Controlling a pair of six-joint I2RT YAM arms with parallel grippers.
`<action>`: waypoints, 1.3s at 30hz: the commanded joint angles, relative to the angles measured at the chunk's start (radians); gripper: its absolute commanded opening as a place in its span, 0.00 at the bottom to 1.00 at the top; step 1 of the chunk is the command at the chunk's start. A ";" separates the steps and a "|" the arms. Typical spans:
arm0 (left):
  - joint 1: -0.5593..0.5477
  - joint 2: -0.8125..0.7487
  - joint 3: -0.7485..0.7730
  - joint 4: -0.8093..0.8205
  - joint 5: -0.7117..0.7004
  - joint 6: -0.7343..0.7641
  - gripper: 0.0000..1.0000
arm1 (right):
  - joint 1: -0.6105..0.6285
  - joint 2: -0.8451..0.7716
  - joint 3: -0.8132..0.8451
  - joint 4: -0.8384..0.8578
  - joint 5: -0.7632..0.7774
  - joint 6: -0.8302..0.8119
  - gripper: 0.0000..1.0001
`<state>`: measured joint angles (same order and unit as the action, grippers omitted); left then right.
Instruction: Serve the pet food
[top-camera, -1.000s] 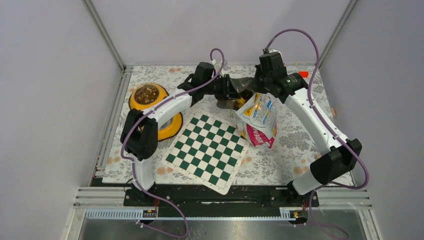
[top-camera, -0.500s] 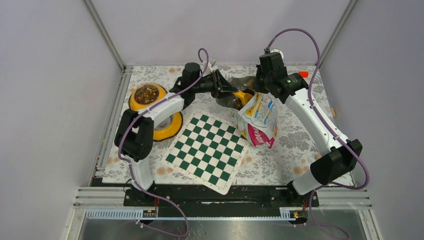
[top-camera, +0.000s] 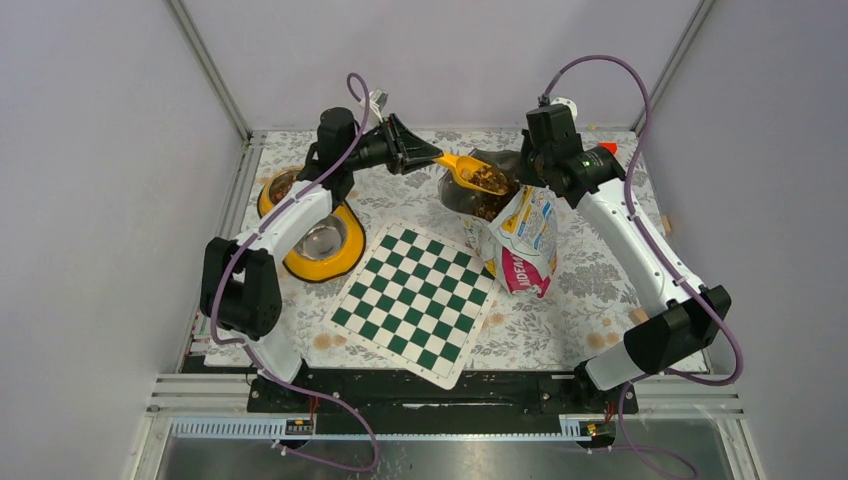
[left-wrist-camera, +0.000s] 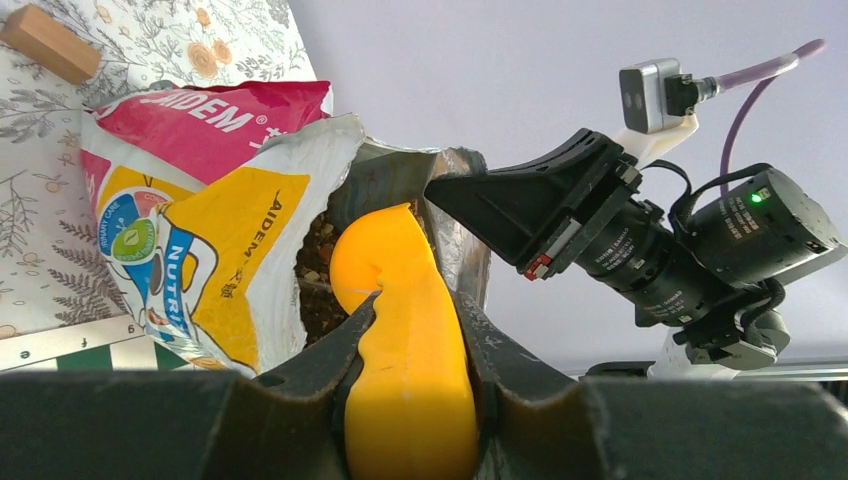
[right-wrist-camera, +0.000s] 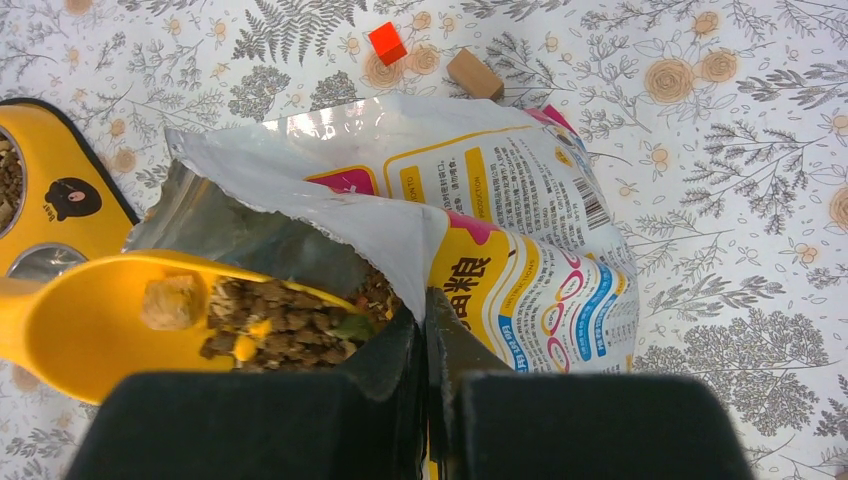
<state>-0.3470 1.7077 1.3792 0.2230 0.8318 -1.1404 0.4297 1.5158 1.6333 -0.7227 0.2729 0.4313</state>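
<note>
Since the scoop (top-camera: 470, 172) is clamped in the left claw (top-camera: 434, 158) and the bag (top-camera: 525, 235) pinched by the shut right claw (right-wrist-camera: 425, 305), kibble (top-camera: 487, 180) should be carried level to the bowl (top-camera: 320, 268), middle left.

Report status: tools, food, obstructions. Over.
Left tool shut on scoop handle. Right tool shut on bag rim. Scoop loaded with pet food, at bag mouth. Checkered board lies between bag and bowl.

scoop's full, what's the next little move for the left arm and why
Probably swing the left gripper leftward, keeping the yellow scoop level, toward the steel bowl of the yellow feeder. The scoop is loaded with kibble and sits above the bag mouth, which the right gripper pinches open; tilting now would likely spill.
</note>
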 joint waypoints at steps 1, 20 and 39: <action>0.022 -0.062 -0.017 0.040 0.031 0.025 0.00 | -0.015 -0.055 0.047 0.072 0.037 -0.001 0.00; 0.043 -0.140 -0.060 0.295 0.110 0.206 0.00 | -0.032 -0.064 0.047 0.064 0.028 0.004 0.00; 0.129 -0.096 -0.080 0.285 0.069 -0.138 0.00 | -0.042 -0.068 0.037 0.066 0.020 0.008 0.00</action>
<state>-0.2569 1.6001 1.2617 0.3908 0.8803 -1.0790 0.3923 1.5005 1.6333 -0.7467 0.2783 0.4316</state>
